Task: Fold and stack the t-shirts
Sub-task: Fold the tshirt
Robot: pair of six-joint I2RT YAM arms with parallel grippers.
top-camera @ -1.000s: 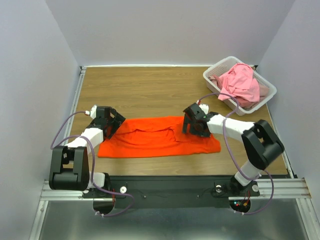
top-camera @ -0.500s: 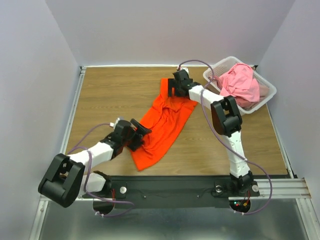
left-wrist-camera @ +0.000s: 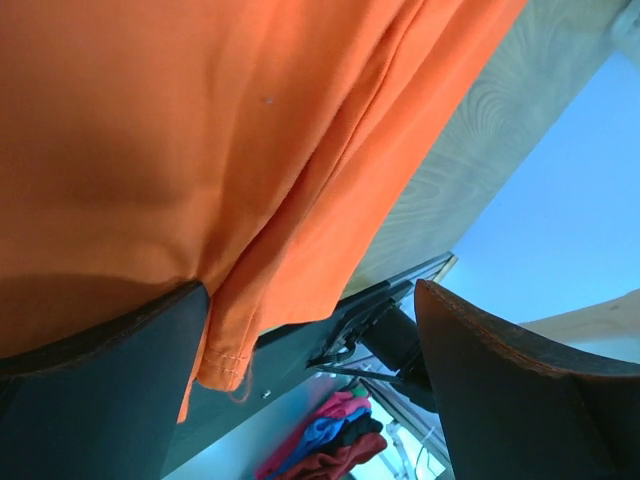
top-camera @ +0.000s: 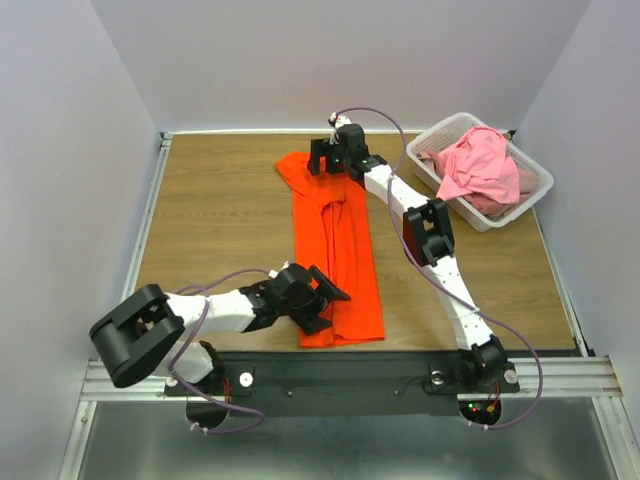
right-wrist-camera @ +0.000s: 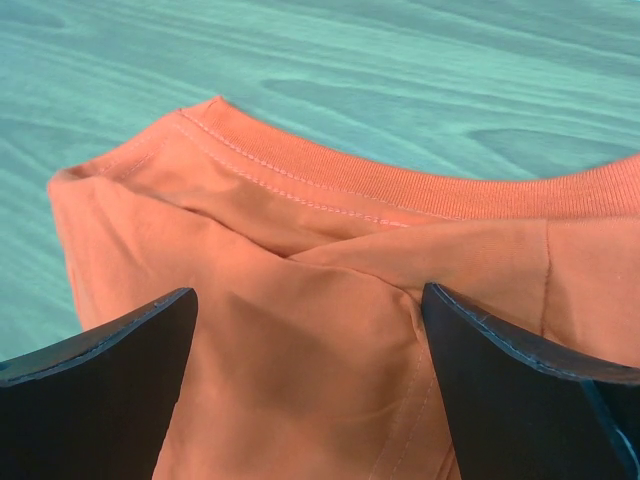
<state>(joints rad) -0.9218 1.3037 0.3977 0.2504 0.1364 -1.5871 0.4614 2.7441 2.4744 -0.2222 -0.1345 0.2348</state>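
Note:
The bright orange t-shirt (top-camera: 335, 250) lies flat as a long strip running from the far middle of the table to its near edge. My right gripper (top-camera: 335, 160) is at the far end, open, with its fingers spread over the collar (right-wrist-camera: 330, 185) and folded cloth (right-wrist-camera: 300, 350). My left gripper (top-camera: 315, 300) is at the near end, open, with the shirt's hem (left-wrist-camera: 225, 365) beside one finger (left-wrist-camera: 100, 400) and orange cloth (left-wrist-camera: 150, 130) filling about half of that view. The light pink t-shirt (top-camera: 480, 170) is bunched in the basket.
The white lattice basket (top-camera: 440, 128) stands at the back right corner. Bare wooden table (top-camera: 220, 200) lies left of the shirt and also right of it. The black front rail (top-camera: 330, 370) runs just beyond the shirt's near end. A pile of coloured clothes (left-wrist-camera: 335, 445) shows below the table edge.
The orange shirt has swung from lying crosswise near the front to lying lengthwise. The right arm stretched to the far side; the left arm moved to the near middle.

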